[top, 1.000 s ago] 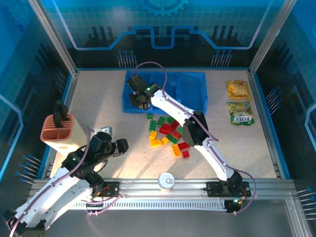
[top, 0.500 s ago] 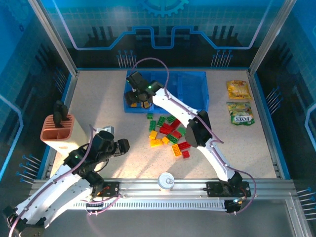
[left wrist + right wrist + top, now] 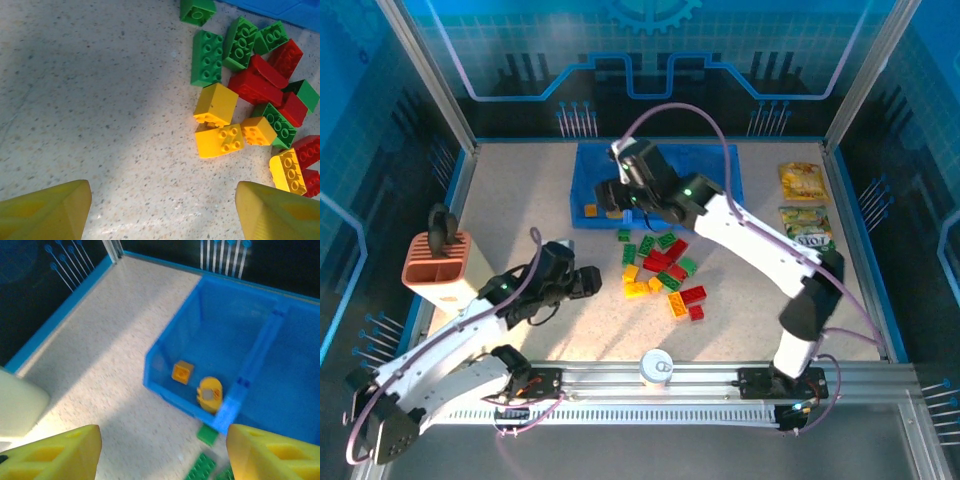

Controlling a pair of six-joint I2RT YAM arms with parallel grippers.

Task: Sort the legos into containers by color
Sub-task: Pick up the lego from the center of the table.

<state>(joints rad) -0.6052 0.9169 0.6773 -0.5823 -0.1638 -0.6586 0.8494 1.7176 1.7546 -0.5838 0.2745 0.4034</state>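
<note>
The legos lie in a loose pile [image 3: 665, 270] of yellow, green and red bricks on the table in front of the blue tray [image 3: 725, 165]. Two yellow pieces [image 3: 182, 372] [image 3: 210, 394] rest in the tray's left compartment [image 3: 220, 335]. My right gripper [image 3: 162, 455] hovers open above the tray's near-left corner [image 3: 610, 192], nothing between its fingers. My left gripper [image 3: 162, 215] is open over bare table just left of the pile [image 3: 590, 282]. Ahead of it are yellow bricks [image 3: 220, 141], a green brick [image 3: 207, 57] and red bricks [image 3: 257, 85].
A salmon-pink slotted holder [image 3: 440, 268] stands at the left edge. Two snack packets [image 3: 802, 180] [image 3: 807, 230] lie at the right. A round silver can [image 3: 657, 366] sits by the front rail. One green brick [image 3: 207, 434] lies against the tray's outer wall.
My right gripper has opened over the left compartment and drawn back to the right. My left arm has moved right, toward the pile.
</note>
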